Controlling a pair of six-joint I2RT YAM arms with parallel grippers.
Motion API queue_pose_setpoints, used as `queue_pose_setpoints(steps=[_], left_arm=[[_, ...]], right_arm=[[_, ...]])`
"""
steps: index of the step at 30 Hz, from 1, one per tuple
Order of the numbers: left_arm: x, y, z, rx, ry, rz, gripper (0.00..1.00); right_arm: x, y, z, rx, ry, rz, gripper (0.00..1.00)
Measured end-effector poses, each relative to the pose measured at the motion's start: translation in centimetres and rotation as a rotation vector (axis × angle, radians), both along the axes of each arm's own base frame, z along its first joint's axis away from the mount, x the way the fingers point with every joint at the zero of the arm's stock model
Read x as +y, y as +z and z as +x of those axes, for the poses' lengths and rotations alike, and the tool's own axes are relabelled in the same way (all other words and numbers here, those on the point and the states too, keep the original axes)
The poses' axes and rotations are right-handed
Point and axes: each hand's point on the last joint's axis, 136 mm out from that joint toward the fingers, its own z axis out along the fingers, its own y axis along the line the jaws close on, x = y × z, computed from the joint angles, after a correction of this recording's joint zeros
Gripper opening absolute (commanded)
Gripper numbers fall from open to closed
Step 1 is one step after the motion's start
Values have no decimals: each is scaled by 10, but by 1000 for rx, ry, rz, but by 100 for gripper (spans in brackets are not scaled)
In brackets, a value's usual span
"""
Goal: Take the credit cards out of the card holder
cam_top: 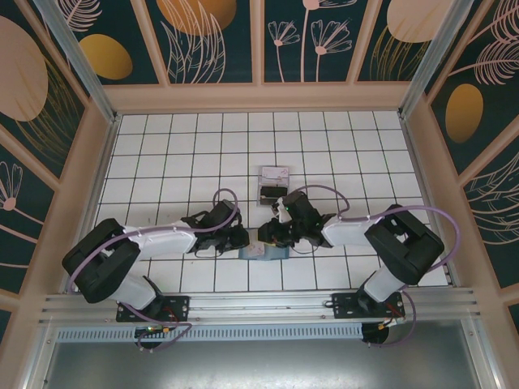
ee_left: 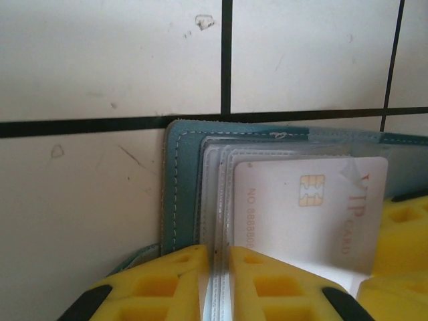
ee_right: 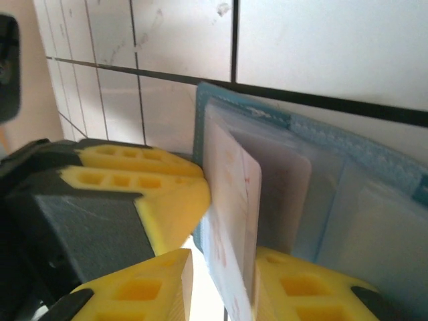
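The teal card holder (cam_top: 274, 253) lies open on the tiles between both arms, its clear sleeves (ee_left: 217, 174) fanned out. My left gripper (ee_left: 221, 281) is shut on the sleeve edge of the card holder (ee_left: 179, 194). A pale card (ee_left: 301, 214) with a gold chip lies on top of the sleeves. In the right wrist view this pale card (ee_right: 231, 200) stands edge-on between my right gripper (ee_right: 224, 259) fingers. It touches the right-hand finger (ee_right: 301, 287), with a bright gap on the other side, so the gripper is open. The two grippers (cam_top: 243, 237) (cam_top: 268, 235) nearly touch.
A clear plastic slotted stand (cam_top: 273, 174) sits two tiles behind the holder, with a dark card (cam_top: 274, 192) in it. The right gripper's yellow fingers (ee_left: 404, 227) crowd the card's right edge. The left gripper's fingers (ee_right: 167, 194) are over the holder (ee_right: 348, 144), on either side of its sleeve edges.
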Motion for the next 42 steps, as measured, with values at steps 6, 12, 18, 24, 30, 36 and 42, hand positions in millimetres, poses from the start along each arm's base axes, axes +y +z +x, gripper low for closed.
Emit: queue_pose_setpoints(steps=[6,12,18,24,30,36,42], left_arm=[[2,0,-4,9,16,-10,18],[2,0,-4,13,19,-9,18],[1,-1,-3,20,16,1,18],[1,-1,-3,23,6,15,18],[1,-1,-3,24,-1,22,18],[0,-2,-3,28,-2,28,18],[0,-1,-3,32,-2,32,18]], right_arm=[[5,-3,0,9,38,11,27],[5,-2,0,4,49,22,25],[1,-6,-3,9,47,20,24],[-3,-2,-6,1,44,27,23],[-5,6,-3,-17,33,42,21],[-7,12,-1,-32,27,53,16],[-12,10,-1,-37,11,28,11]])
